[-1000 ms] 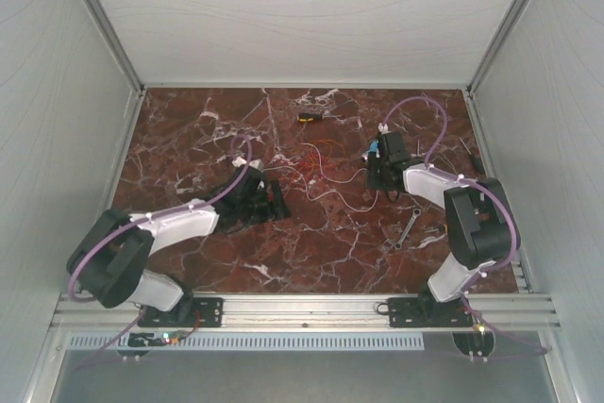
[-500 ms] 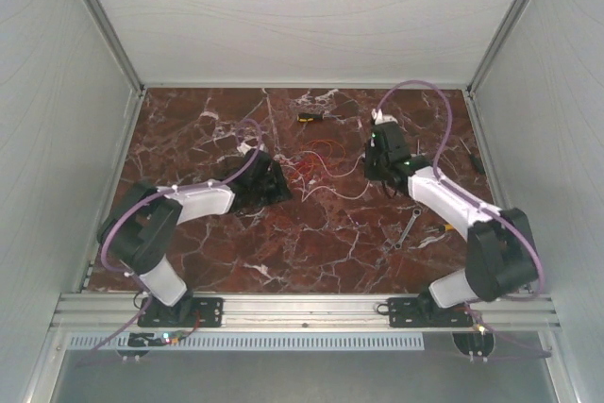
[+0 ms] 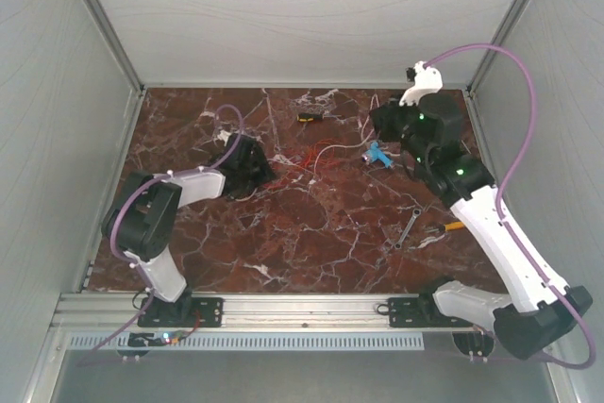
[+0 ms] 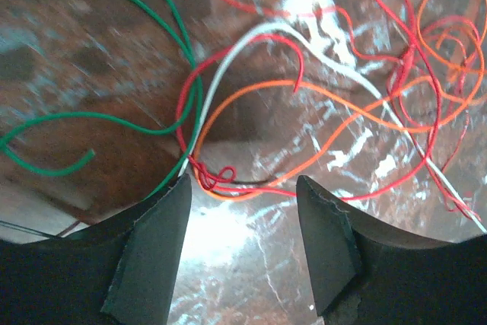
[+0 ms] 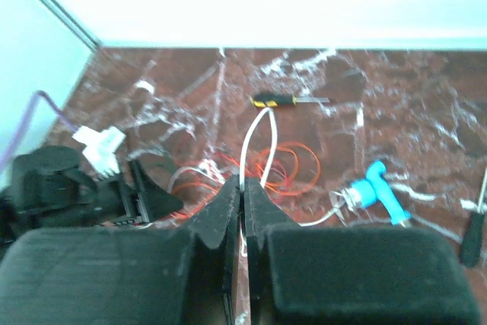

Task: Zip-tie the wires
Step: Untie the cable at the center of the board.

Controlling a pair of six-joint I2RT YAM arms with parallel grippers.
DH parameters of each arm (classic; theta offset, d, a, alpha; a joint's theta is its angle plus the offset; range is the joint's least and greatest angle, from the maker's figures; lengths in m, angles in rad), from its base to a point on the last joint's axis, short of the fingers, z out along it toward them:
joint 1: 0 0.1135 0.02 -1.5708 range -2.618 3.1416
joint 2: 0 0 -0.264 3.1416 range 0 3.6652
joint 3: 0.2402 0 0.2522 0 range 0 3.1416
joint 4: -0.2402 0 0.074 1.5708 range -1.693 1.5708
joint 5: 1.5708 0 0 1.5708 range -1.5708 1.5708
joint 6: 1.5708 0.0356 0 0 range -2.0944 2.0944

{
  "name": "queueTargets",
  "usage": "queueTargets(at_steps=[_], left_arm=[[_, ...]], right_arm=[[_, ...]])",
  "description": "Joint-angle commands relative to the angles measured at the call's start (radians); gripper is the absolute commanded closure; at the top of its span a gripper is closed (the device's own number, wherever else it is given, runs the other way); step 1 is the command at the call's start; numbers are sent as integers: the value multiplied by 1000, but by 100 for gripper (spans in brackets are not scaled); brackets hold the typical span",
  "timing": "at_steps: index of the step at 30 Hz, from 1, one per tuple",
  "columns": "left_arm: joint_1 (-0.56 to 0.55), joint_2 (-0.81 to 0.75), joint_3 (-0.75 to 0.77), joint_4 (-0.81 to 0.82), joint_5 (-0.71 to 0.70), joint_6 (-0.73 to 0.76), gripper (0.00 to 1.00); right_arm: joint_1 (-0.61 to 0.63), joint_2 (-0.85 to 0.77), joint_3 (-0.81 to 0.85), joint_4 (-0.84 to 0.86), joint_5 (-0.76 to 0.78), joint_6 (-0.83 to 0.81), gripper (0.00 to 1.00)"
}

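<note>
Gathering the loose wires (image 3: 306, 161), a tangle toward the far middle of the marble table (image 3: 311, 243).
The right gripper (image 5: 243, 188) is pinched tight on one white strand (image 5: 248, 142), holding it up off the tangle. The left gripper (image 4: 243, 182) sits low, jaws wide apart with nothing between them. I'd say the left should slide forward and close where the red, orange and white strands cross just ahead of its tips, leaving none out. Only the left wrist view shows the green strands, and only the right wrist view shows the pinch.
</note>
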Motion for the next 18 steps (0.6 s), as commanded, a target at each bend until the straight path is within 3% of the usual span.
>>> queueTargets(at_steps=[1, 18], left_arm=[[62, 46, 52, -13, -19, 46, 42], [145, 118, 113, -17, -7, 40, 41]], right_arm=[[15, -33, 132, -5, -66, 9, 100], [17, 10, 564, 159, -92, 35, 100]])
